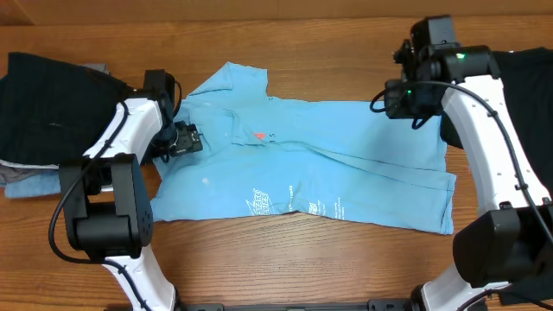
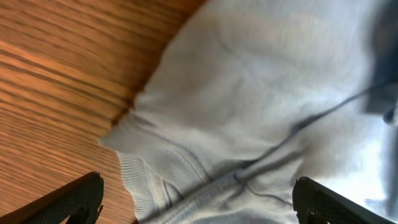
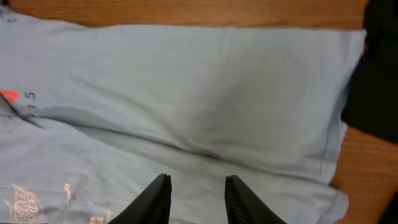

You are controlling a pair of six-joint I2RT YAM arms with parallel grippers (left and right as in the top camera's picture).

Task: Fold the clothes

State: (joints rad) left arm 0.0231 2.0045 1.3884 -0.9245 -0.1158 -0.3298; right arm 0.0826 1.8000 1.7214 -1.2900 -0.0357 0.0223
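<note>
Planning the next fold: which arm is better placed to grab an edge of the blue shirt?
Left, probably: the left gripper stands wide open at the ribbed edge of the T-shirt, beside the bare table. The right gripper hangs over flat fabric, jaws only slightly apart.

A wooden table [image 1: 285,259] is holding a blue T-shirt [image 1: 363,155] lying across the middle. A pile of dark clothes [image 1: 43,112] is sitting at the upper left and a black shirt [image 1: 536,78] at the upper right.

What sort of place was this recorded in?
Probably a robot test bench, not a home: a wooden table with a left arm and right arm mounted at one edge, a sky-blue T-shirt spread flat between them, and stacked garments beside it.
</note>
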